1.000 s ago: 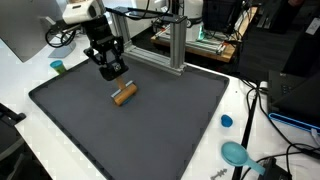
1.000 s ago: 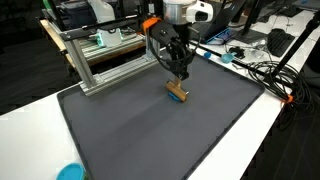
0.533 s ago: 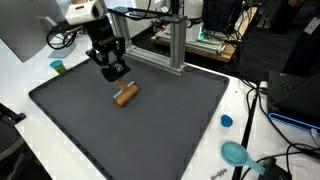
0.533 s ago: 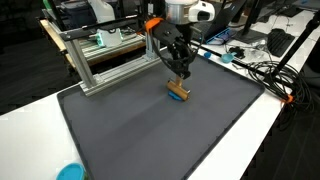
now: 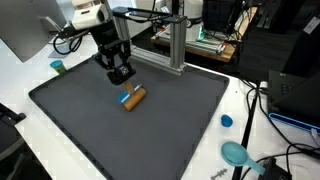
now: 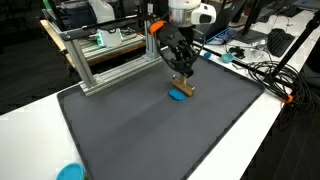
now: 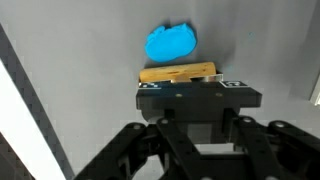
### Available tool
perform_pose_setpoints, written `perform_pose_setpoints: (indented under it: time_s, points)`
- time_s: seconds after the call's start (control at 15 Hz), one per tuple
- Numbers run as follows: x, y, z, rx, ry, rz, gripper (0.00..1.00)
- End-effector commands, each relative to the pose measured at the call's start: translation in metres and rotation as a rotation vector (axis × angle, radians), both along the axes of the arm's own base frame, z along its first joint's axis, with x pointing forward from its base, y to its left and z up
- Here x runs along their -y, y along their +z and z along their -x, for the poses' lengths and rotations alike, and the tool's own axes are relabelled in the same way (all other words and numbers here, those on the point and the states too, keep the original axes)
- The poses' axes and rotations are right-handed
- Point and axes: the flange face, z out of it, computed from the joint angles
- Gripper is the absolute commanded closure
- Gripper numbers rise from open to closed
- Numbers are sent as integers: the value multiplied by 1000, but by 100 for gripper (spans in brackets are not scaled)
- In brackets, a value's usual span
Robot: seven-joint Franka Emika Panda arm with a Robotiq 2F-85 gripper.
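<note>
- My claw holds the brown stick between its fingers.
- How far apart my fingers stand I cannot tell: the wrist view shows only my dark body, not the tips.
- The stick is in my grip, over the dark bench.
- A blue piece sits just beyond the stick's far side, not touching it, in the wrist view.
- Watch that blue piece, since a fingertip catching it could shift the stick in my grip.
- The aluminium frame stands well apart, behind me.
</note>
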Motion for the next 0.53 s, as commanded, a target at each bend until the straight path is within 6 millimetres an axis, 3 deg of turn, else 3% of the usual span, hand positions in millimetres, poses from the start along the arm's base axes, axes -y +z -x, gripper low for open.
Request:
perform_pose_setpoints:
  time_s: [0.0,0.27,0.47]
  points:
    - [-14,0,9,-35,-27,15,78]
    - [-20,68,11,25,-48,146,78]
    - [-37,104,10,97,-38,230,78]
